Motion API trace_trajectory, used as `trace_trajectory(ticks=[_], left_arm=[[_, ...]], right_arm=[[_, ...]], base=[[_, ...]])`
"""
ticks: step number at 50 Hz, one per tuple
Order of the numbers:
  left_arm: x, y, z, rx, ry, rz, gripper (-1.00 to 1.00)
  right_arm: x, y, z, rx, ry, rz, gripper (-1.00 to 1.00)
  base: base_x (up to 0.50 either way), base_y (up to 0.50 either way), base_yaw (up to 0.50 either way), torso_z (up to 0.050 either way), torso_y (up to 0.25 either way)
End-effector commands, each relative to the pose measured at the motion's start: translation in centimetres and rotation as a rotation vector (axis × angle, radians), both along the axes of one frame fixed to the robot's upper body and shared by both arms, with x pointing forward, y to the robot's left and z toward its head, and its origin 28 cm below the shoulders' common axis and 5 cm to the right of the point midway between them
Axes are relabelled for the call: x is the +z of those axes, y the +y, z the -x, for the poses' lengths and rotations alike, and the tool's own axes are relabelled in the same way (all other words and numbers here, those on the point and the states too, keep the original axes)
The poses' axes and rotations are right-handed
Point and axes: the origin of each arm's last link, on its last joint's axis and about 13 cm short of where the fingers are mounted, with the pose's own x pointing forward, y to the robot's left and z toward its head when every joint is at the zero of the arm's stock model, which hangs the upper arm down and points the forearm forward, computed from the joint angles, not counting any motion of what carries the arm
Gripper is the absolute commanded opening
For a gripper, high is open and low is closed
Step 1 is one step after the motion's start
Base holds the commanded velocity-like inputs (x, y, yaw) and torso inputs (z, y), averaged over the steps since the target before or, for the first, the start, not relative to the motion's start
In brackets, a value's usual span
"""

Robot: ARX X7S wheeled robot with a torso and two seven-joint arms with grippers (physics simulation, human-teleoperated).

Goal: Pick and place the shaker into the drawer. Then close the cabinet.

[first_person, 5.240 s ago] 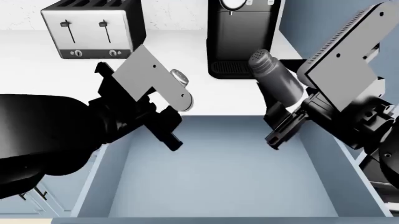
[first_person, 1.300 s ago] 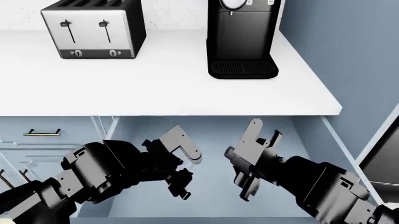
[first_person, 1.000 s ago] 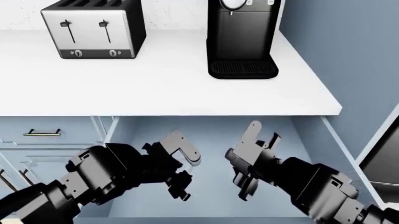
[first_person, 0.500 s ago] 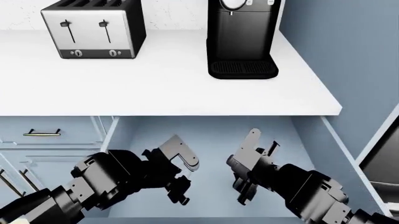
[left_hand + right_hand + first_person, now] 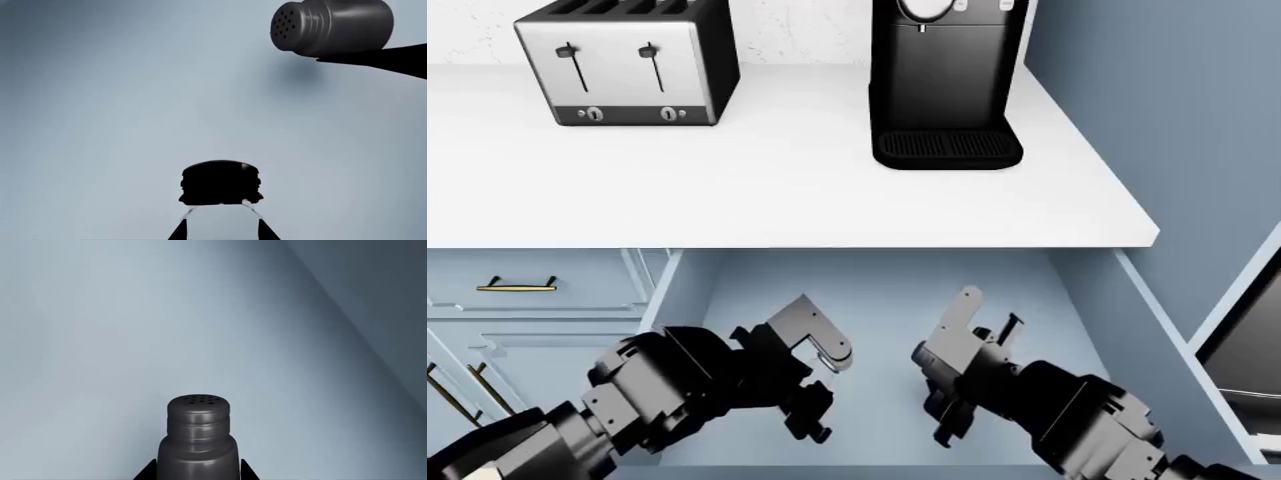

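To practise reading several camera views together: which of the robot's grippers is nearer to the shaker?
Right. The shaker sits between the right gripper's jaws over the drawer. The left gripper hangs beside it, apart; its wrist view shows the shaker off to one side.

In the head view both arms hide much of the drawer (image 5: 881, 290) floor, and the shaker (image 5: 198, 435) cannot be made out there. The right wrist picture's edge cuts off the shaker's base. The coffee machine (image 5: 945, 80) is cut off at the top.
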Motion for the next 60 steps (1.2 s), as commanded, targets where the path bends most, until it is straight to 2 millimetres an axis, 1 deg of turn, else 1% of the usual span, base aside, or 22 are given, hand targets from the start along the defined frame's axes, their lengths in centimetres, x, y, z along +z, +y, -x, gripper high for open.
trace_trajectory(ticks=[1, 12, 13, 36, 37, 44, 50, 54, 60], left_arm=[[-0.1, -0.1, -0.1, 0.008, 0.004, -0.002, -1.0], [0.3, -0.1, -0.4, 0.011, -0.004, -0.015, -1.0], [0.3, -0.1, -0.4, 0.013, -0.006, -0.017, 1.0], [1.1, 0.2, -0.4, 0.022, -0.021, -0.023, 1.0], [1.1, 0.2, -0.4, 0.022, -0.022, -0.024, 1.0], [1.2, 0.3, -0.5, 0.026, -0.027, -0.024, 1.0], [1.6, 0.3, -0.6, 0.036, -0.041, -0.012, 1.0], [2.1, 0.4, -0.6, 0.039, -0.053, -0.009, 1.0], [3.5, 0.3, -0.5, 0.036, -0.074, -0.013, 1.0]], right_arm=[[-0.1, 0.1, -0.1, 0.009, -0.005, 0.009, -1.0], [0.1, 0.2, -0.1, 0.018, -0.007, 0.011, -1.0], [0.1, 0.2, -0.1, 0.018, -0.008, 0.011, -1.0], [0.3, 0.3, 0.0, 0.019, -0.016, 0.012, -1.0], [0.3, 0.3, -0.1, 0.018, -0.018, 0.014, 1.0], [0.3, 0.3, -0.2, 0.01, -0.021, 0.018, 1.0], [0.6, 0.3, -0.2, 0.008, -0.026, 0.017, 1.0], [1.2, 0.2, -0.2, 0.006, -0.035, 0.011, 1.0], [2.9, 0.0, -0.2, 0.006, -0.062, 0.003, 1.0]], base=[[0.0, 0.0, 0.0, 0.0, 0.01], [0.0, 0.0, 0.0, 0.0, 0.0], [0.0, 0.0, 0.0, 0.0, 0.0], [0.0, 0.0, 0.0, 0.0, 0.0], [0.0, 0.0, 0.0, 0.0, 0.0], [0.0, 0.0, 0.0, 0.0, 0.0], [0.0, 0.0, 0.0, 0.0, 0.0], [0.0, 0.0, 0.0, 0.0, 0.0], [0.0, 0.0, 0.0, 0.0, 0.0]])
